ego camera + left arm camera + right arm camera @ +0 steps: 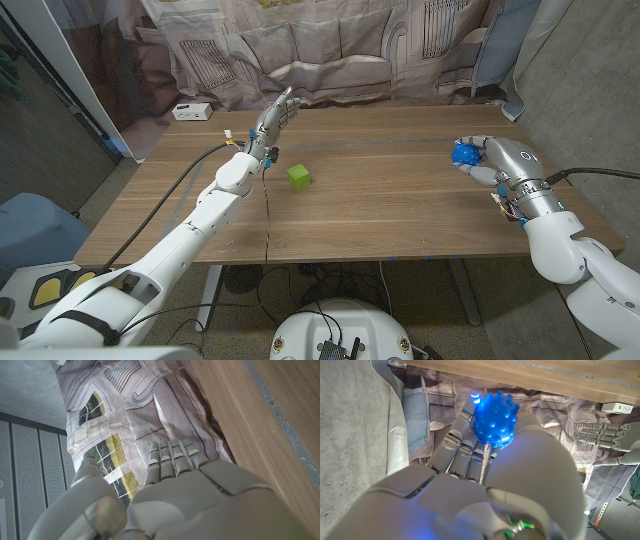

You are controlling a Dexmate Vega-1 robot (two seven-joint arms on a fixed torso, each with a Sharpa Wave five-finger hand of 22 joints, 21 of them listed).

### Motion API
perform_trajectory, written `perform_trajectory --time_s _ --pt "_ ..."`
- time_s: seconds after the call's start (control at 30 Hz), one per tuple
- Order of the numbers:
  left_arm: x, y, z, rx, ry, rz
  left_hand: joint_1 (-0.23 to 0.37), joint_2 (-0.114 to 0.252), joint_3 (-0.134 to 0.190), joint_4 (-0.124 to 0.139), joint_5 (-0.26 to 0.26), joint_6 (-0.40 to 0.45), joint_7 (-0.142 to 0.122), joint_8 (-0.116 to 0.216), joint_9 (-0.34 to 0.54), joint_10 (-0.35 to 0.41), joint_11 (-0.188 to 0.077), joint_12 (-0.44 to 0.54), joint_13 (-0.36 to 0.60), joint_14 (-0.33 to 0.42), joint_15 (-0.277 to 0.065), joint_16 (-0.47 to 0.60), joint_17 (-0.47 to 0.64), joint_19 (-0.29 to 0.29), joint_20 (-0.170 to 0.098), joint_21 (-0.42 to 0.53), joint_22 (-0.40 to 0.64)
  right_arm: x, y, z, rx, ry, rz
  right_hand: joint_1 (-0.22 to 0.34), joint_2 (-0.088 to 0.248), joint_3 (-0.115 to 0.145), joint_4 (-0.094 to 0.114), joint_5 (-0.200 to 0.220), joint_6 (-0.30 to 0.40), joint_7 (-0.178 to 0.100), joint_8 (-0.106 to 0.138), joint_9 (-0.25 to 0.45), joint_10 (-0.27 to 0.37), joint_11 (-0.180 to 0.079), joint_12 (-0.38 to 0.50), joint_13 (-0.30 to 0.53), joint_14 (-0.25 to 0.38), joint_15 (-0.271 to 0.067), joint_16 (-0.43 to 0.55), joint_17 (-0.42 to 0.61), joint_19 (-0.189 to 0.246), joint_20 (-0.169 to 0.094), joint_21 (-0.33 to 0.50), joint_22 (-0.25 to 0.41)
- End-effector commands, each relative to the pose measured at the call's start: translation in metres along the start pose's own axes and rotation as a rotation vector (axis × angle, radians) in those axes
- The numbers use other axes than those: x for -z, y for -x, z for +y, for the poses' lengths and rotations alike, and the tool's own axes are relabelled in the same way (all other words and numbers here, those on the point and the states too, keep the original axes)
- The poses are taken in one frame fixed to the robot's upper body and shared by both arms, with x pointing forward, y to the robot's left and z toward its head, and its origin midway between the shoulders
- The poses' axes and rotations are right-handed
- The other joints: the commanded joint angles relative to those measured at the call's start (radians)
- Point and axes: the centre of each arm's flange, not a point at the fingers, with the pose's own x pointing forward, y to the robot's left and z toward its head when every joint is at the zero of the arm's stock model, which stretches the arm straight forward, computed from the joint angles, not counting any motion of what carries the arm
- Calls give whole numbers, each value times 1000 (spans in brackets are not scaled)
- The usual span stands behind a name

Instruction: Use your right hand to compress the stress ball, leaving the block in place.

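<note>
While the right hand (pixel 492 162) sits near the table's right edge in the head view, we note its fingers curled around the blue stress ball (pixel 465 154), which it holds well above the wooden table (pixel 400 210). In the right wrist view the same ball (pixel 495 419) shows as a knobbly blue sphere, lit bright, held between the thumb and the fingers (pixel 462 445) of that hand (pixel 485 485). We cannot judge how far the ball is squashed.

The green block (pixel 298 177) stands on the table left of centre, well apart from the ball and from the right hand. It rests well below the left hand's wrist, with nothing touching it.

The left hand (pixel 272 118) is raised over the far left part of the table, fingers straight and apart, holding nothing. The left wrist view agrees: we see the palm side of the hand (pixel 190 495) with its fingers (pixel 170 457) extended side by side toward a printed curtain (pixel 125 420), the table's edge running alongside.

Also recorded: a white power strip (pixel 192 111) at the far left corner of the table, and the curtain (pixel 330 45) with a sofa print hanging behind the table. A cable (pixel 190 175) trails along the left arm across the tabletop.
</note>
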Motion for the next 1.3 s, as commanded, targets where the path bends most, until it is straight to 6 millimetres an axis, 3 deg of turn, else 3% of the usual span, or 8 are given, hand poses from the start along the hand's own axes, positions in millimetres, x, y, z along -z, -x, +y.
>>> perform_trajectory --time_s 0.03,0.9,1.3 --pt "-4 3 1 2 -5 -1 6 7 2 -6 -2 7 2 3 5 2 -2 0 5 7 -2 1 3 -4 4 3 1 1 0 3 -67 7 6 -6 2 1 -4 7 9 -1 5 0 9 -1 5 0 10 -44 10 5 11 -4 -3 1" --pt "-1 10 0 -1 5 -6 4 7 3 -7 -3 6 1 2 5 0 -2 -1 5 8 -1 2 3 -3 6 4 1 8 -3 12 -262 119 100 -14 15 6 -8 7 29 -2 13 -7 25 -1 11 -2 21 -45 21 6 21 -5 -6 2" --pt "0 7 0 2 7 -9 3 6 3 -8 -3 5 1 2 5 0 -5 -1 5 9 -1 2 3 -3 6 4 1 7 -11 27 -338 103 102 -23 18 5 -7 6 27 -1 11 -9 23 1 11 -3 18 -42 22 8 22 -5 -8 2"
